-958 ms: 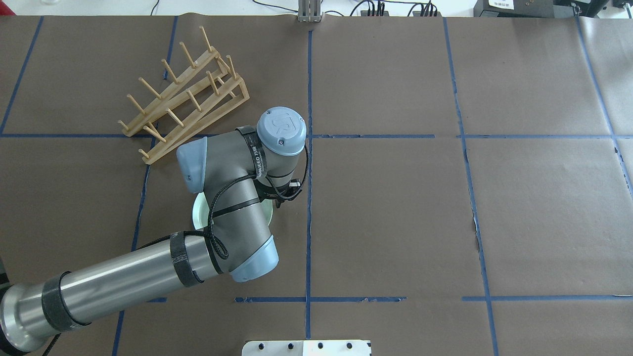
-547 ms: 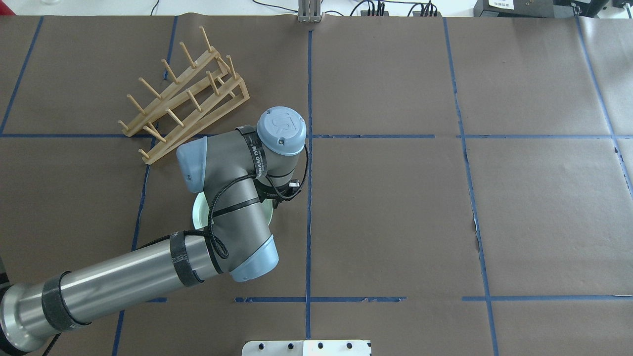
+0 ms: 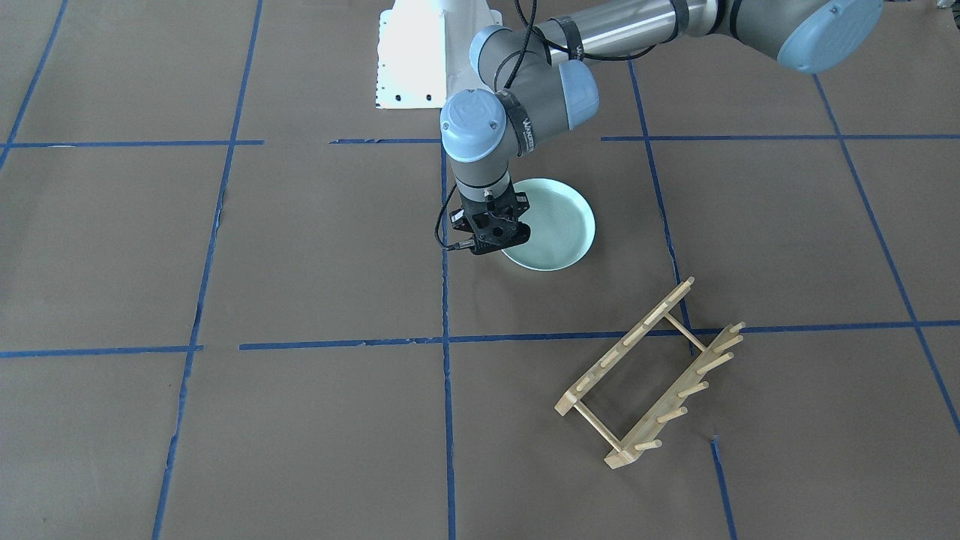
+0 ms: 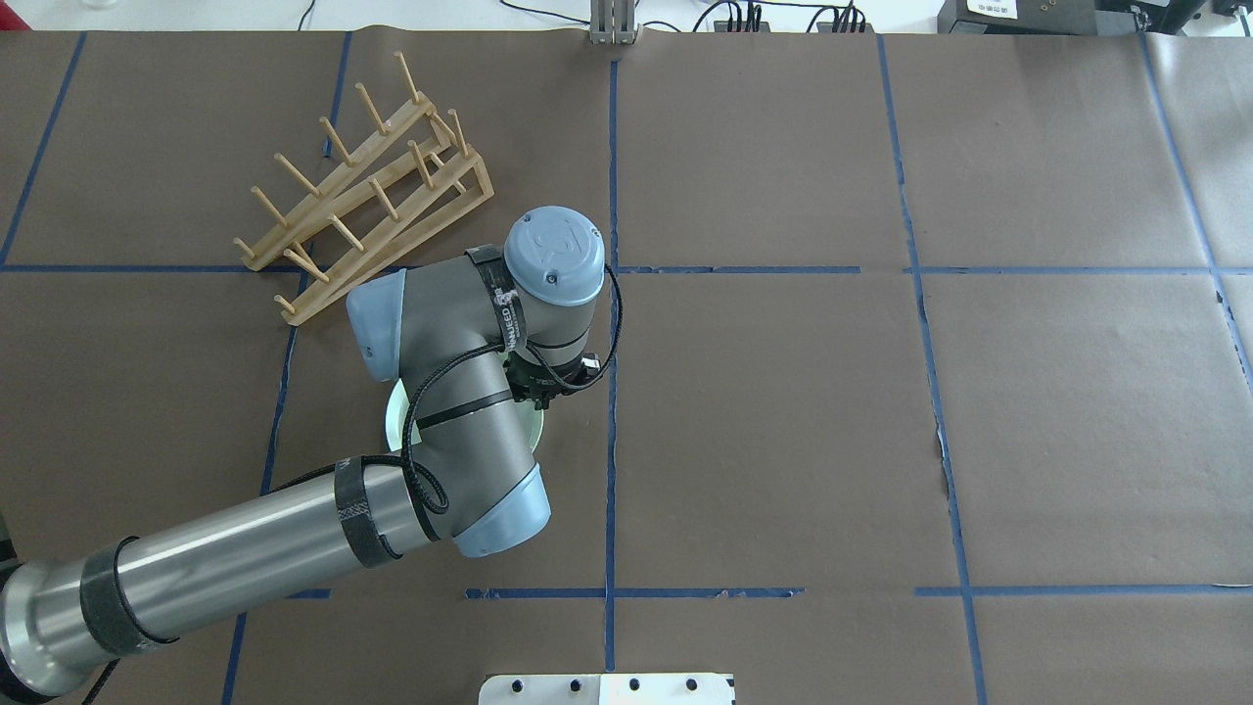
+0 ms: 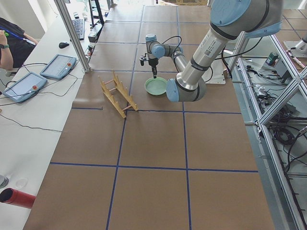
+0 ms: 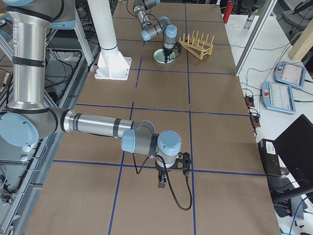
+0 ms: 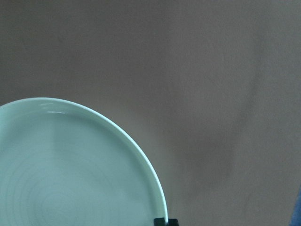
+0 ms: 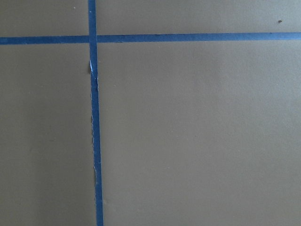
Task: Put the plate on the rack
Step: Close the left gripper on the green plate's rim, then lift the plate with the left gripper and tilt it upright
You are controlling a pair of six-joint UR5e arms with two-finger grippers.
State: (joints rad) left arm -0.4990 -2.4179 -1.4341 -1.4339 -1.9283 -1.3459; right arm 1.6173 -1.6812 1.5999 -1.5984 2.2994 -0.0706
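The pale mint-green plate (image 3: 559, 225) lies on the brown table, mostly hidden under my left arm in the overhead view (image 4: 395, 426). My left gripper (image 3: 491, 244) points straight down at the plate's edge nearest the table's centre line. In the left wrist view a dark fingertip (image 7: 161, 221) sits right on the plate's (image 7: 70, 174) rim, so the gripper looks shut on the rim. The wooden rack (image 3: 649, 375) stands empty, apart from the plate, farther from the robot's base (image 4: 362, 196). My right gripper (image 6: 161, 185) shows only in the exterior right view, and I cannot tell its state.
Blue tape lines (image 4: 612, 294) divide the brown table cover. The robot's white base plate (image 3: 416, 60) is at the near edge. The right wrist view shows only bare cover and a tape cross (image 8: 92, 40). Tablets (image 5: 57, 66) lie on the side bench.
My left wrist has shifted slightly, and the plate's visible edge has shifted a little. The rack has not moved.
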